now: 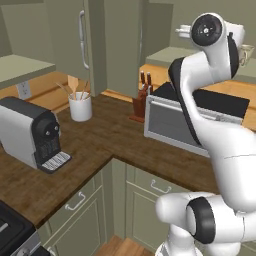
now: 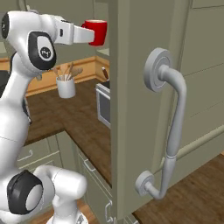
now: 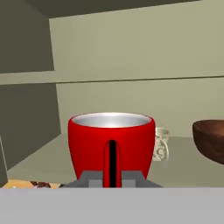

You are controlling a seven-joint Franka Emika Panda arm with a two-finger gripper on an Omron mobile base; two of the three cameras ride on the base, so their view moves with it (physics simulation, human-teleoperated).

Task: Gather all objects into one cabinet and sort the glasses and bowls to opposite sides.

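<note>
The pincer (image 3: 112, 178) grips the red cup (image 3: 111, 146) by its handle at the cabinet (image 3: 131, 57) opening; inside on the shelf (image 3: 179, 162) sit a cream patterned mug (image 3: 161, 144) and a dark brown bowl (image 3: 211, 140), far right.

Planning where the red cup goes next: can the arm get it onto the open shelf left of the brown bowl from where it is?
Probably yes. The tool grips the red cup in front of the shelf, whose left part lies bare. The patterned mug and the brown bowl sit farther right.

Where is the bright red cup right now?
The bright red cup is held in the hand at the open cabinet's mouth, with the cream patterned mug just behind and the dark brown bowl farther right.
</note>
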